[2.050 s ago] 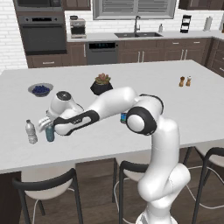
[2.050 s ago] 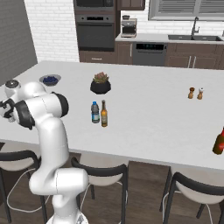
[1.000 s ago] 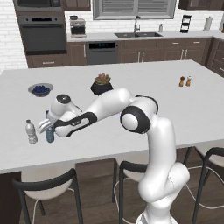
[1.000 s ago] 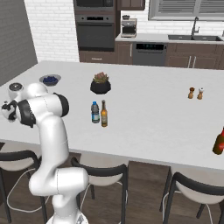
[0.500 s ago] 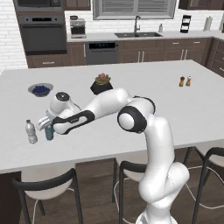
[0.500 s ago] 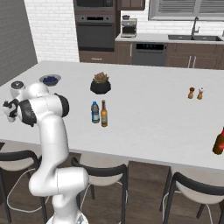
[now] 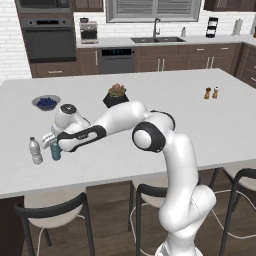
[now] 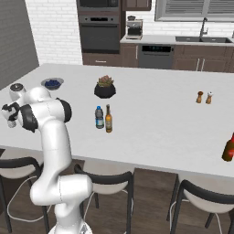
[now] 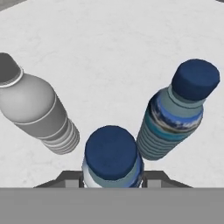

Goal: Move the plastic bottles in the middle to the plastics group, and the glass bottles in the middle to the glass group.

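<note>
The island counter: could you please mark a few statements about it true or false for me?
1. A blue-capped bottle stands between the fingers of the pincer. True.
2. The amber bottle stands right beside the small brown bottles. False: it stands mid-counter beside a blue-labelled water bottle, well apart from them.
3. The whitish bottle lies on its side. False: it stands upright, close to the pincer.
4. A bowl of dark berries sits on the counter, apart from the potted plant. True.
</note>
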